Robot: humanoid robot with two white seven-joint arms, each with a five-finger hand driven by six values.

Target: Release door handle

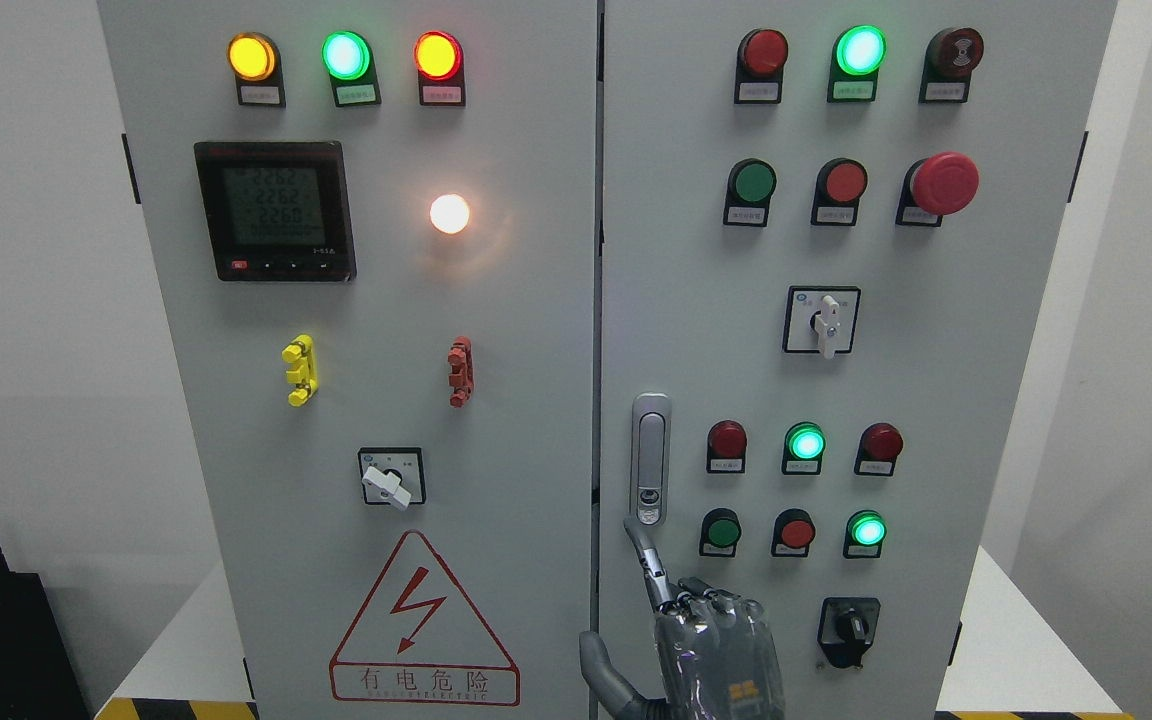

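Observation:
The grey door handle [650, 458] is a slim upright lever with a keyhole near its lower end, set on the left edge of the cabinet's right door [696, 300]. My right hand [711, 640] rises from the bottom edge just below it. Its index finger [644, 560] stretches up, the tip at the handle's lower left corner. The other fingers are bent at the knuckles and the thumb [604, 675] sticks out to the left. The hand grasps nothing. The left arm does not show.
Both cabinet doors look shut, with the seam [598, 300] between them. Lamps, push buttons and a red emergency stop [944, 183] cover the right door, and a black rotary switch [848, 630] sits right of my hand. The left door carries a meter [274, 210] and warning triangle [422, 625].

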